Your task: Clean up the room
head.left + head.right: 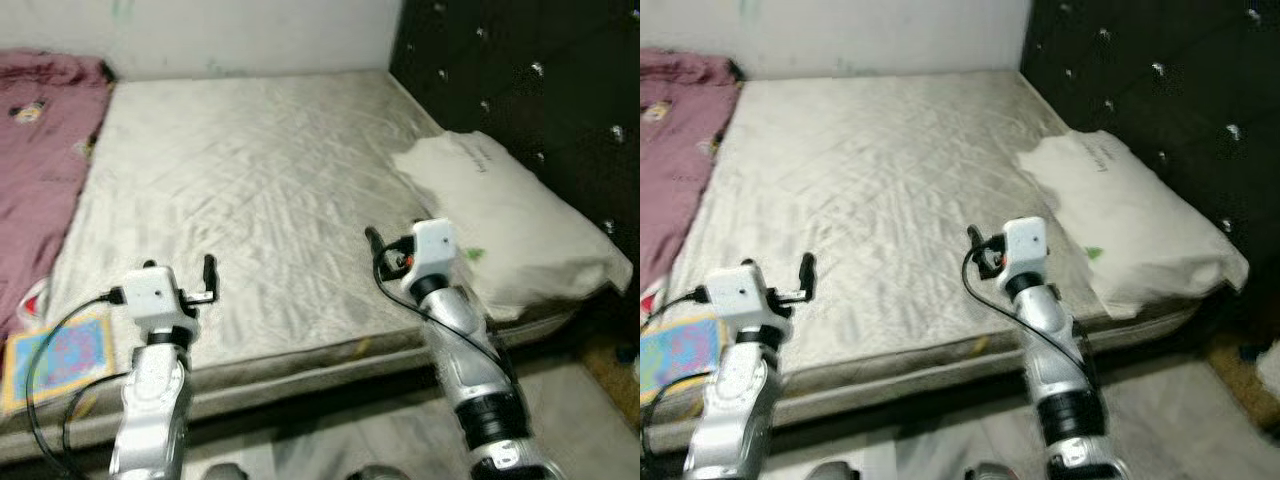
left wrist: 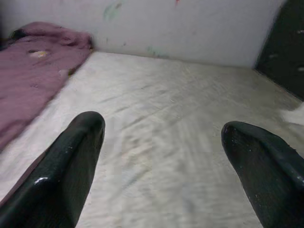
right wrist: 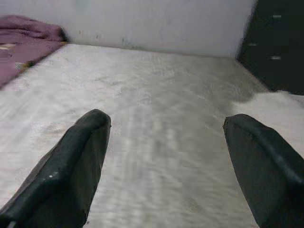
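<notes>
The mattress [image 1: 250, 200] is taken as the landmark. At its near edge the left gripper [image 2: 164, 156] and the right gripper [image 3: 166, 156] are held out over the bare quilted surface, each with its fingers spread wide and nothing between them. A white pillow [image 1: 510, 220] lies at the right end of the mattress, against the dark tufted headboard [image 1: 520, 70]. A maroon blanket [image 1: 40, 150] is bunched at the far-left end, and a colourful flat item [image 1: 60, 355], too blurred to be identified, sits at the near-left corner. Risk is judged as follows: with both grippers well apart from every item, a closure here would catch only air. The loose cables [image 1: 45, 340] could be snagged on the mattress edge during a lean forward.
</notes>
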`<state>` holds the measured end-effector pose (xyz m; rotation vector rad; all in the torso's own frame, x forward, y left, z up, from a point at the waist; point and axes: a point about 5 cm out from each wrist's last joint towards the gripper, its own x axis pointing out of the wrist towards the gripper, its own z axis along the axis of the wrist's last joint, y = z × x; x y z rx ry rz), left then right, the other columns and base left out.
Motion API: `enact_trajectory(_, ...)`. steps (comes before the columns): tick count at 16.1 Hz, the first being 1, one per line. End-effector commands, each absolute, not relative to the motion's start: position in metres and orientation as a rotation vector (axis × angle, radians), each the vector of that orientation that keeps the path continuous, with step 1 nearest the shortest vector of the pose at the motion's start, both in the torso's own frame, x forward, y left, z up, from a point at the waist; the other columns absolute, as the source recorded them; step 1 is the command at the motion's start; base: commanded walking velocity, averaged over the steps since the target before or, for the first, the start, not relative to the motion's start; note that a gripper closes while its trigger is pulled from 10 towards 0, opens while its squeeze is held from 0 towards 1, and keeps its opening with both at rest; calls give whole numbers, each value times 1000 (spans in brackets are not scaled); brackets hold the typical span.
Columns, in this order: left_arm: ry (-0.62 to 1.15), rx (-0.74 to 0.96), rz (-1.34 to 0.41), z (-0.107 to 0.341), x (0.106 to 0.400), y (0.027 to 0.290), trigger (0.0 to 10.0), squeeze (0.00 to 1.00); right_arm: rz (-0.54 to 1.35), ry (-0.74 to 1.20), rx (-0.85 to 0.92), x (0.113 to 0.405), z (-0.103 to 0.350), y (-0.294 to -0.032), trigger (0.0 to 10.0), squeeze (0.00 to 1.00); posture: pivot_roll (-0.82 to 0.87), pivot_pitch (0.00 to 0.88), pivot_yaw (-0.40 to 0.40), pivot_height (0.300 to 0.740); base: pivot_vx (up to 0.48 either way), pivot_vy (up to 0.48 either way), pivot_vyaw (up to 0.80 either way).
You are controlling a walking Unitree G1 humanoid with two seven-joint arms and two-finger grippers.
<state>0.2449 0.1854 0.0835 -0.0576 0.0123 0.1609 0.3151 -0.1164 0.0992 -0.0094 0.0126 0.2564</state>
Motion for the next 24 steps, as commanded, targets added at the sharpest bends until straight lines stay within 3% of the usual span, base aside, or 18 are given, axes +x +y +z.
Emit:
enact_trajectory(1, 8, -56, 157, 86, 247, 184, 10000, 0, 263, -16, -25, 317, 106, -116, 10000, 0, -48, 8, -46, 740, 0, 480, 0)
enact_trajectory(10, 1, -57, 164, 88, 250, 184, 10000, 0, 295, -18, -34, 319, 107, -111, 10000, 0, -55, 25, -47, 740, 0, 480, 0)
enact_trajectory(18, -48, -65, 138, 94, 249, 179, 10000, 0, 306, -6, -45, 319, 105, -111, 10000, 0, -48, 16, -61, 740, 0, 0, 0)
enact_trajectory(24, -61, -60, 123, 95, 250, 179, 10000, 0, 323, 0, -41, 320, 104, -107, 10000, 0, -41, 8, -58, 740, 311, 0, 0)
